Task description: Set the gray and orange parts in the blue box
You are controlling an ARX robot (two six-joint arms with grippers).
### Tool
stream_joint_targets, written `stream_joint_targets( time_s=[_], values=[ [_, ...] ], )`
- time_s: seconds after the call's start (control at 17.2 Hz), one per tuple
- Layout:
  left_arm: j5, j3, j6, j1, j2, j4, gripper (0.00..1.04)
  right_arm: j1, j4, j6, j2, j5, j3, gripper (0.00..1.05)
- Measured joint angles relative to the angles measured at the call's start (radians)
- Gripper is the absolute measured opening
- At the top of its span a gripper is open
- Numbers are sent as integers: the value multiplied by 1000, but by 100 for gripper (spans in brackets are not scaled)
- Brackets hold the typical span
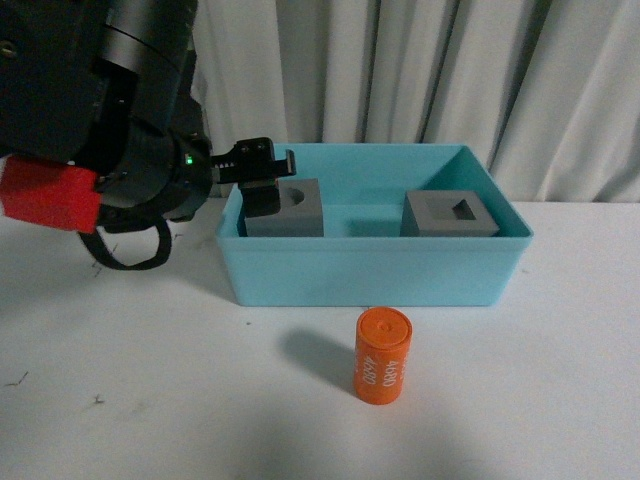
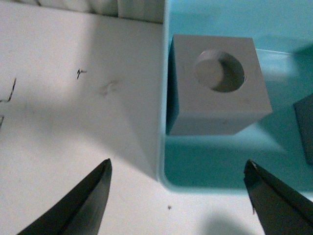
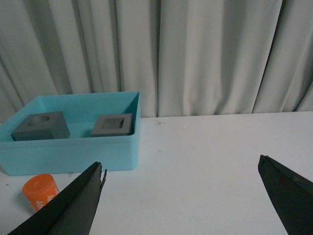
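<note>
The blue box (image 1: 370, 275) stands on the white table. Inside it, at its left end, sits the gray cube with a round recess (image 1: 290, 210); at its right end sits the gray cube with a rectangular hole (image 1: 450, 215). The orange cylinder (image 1: 382, 356) with white digits stands upright on the table in front of the box. My left gripper (image 1: 262, 172) is open and empty above the box's left edge; its wrist view shows the round-recess cube (image 2: 217, 93) and the box rim (image 2: 164, 122). My right gripper (image 3: 181, 183) is open and empty over bare table, right of the box (image 3: 73, 156) and the cylinder (image 3: 40, 190).
A pale curtain (image 1: 420, 70) hangs behind the table. My left arm's black body with a red block (image 1: 50, 195) fills the upper left of the front view. Small dark marks (image 1: 15, 380) lie on the table's left part.
</note>
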Motion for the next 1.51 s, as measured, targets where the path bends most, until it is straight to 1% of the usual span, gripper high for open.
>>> stream_joint_targets(
  time_s=[0.06,0.41,0.64,0.75,0.81,0.87,0.93,0.99,1.39,1.45,1.51],
  values=[
    [17,-24,-18,6,-32,-3,86,0,0,0,0,0,0,98],
    [59,-110,-52,26,-159,11,100,0,0,0,0,0,0,98],
    [91,-197,-97,45,-319,0,97,0,0,0,0,0,0,98],
    [101,-266,-125,60,-447,-29,98,0,0,0,0,0,0,98],
    [113,-342,-158,77,-578,-79,98,0,0,0,0,0,0,98],
    [79,-667,-234,163,-1036,-382,98,0,0,0,0,0,0,98],
    [86,-792,-296,273,-1389,-652,98,0,0,0,0,0,0,98],
    [89,-784,-307,270,-1428,-643,98,0,0,0,0,0,0,98],
    [91,-782,-311,269,-1415,-648,98,0,0,0,0,0,0,98],
    [146,-848,-250,292,-1460,-447,93,0,0,0,0,0,0,98],
    [199,-925,-172,327,-1547,-302,85,0,0,0,0,-2,0,98]
  ],
)
